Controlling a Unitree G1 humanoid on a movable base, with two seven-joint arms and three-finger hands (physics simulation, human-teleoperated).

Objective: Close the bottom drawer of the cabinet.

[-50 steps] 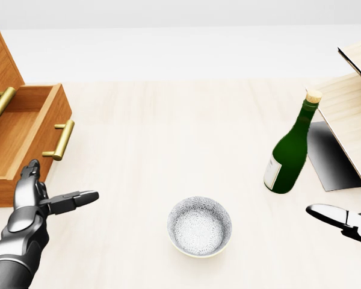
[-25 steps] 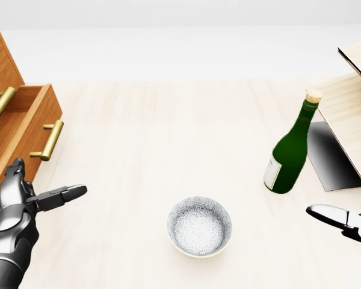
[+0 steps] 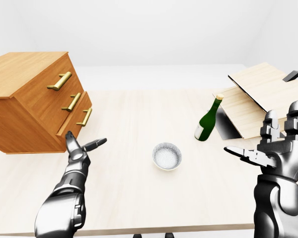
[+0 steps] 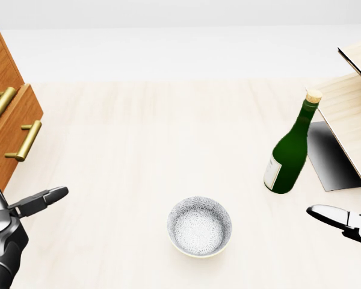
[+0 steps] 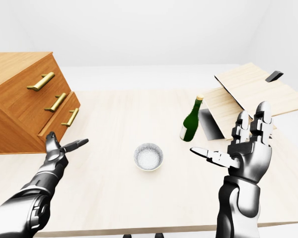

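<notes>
The cabinet (image 3: pixel 35 99) sits at the worktop's left edge, and its bottom drawer (image 3: pixel 75 121) looks pushed in flush or nearly so. The left hand (image 3: pixel 78 149) is just beside the drawer front, fingers spread, gripping nothing. The right hand (image 5: pixel 246 148) hangs open near the right edge. I'd worry about a last gap: shoving harder could slide the whole cabinet, or a finger could snag the brass handle (image 3: pixel 84 117).
</notes>
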